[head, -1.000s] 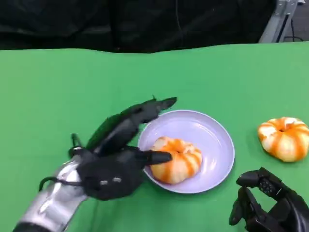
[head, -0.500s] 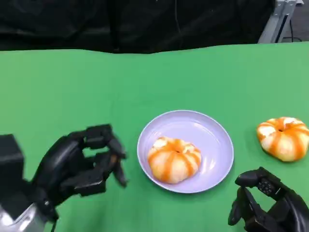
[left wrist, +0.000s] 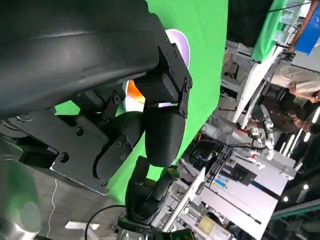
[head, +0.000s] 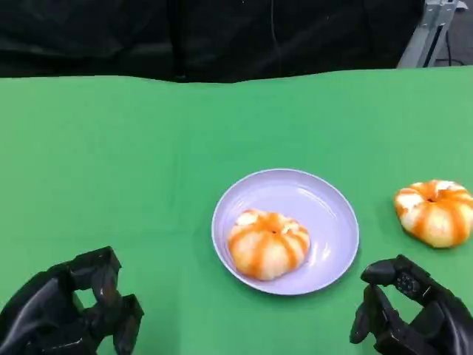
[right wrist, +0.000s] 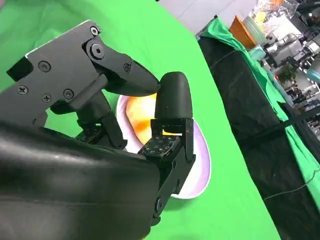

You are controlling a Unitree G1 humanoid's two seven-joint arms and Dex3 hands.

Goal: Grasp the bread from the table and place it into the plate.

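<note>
Orange-striped round bread bun in lilac round plate; L hand & R hand fingers curled, empty, above green table

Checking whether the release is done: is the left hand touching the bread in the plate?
Apart. The head view shows bare green table between the left hand and the bread in the plate.

The head view's lower edge cuts off the left robot hand and the right robot hand; the second bread touches the right edge; black fingers hide most of the plate in the right wrist view.
</note>
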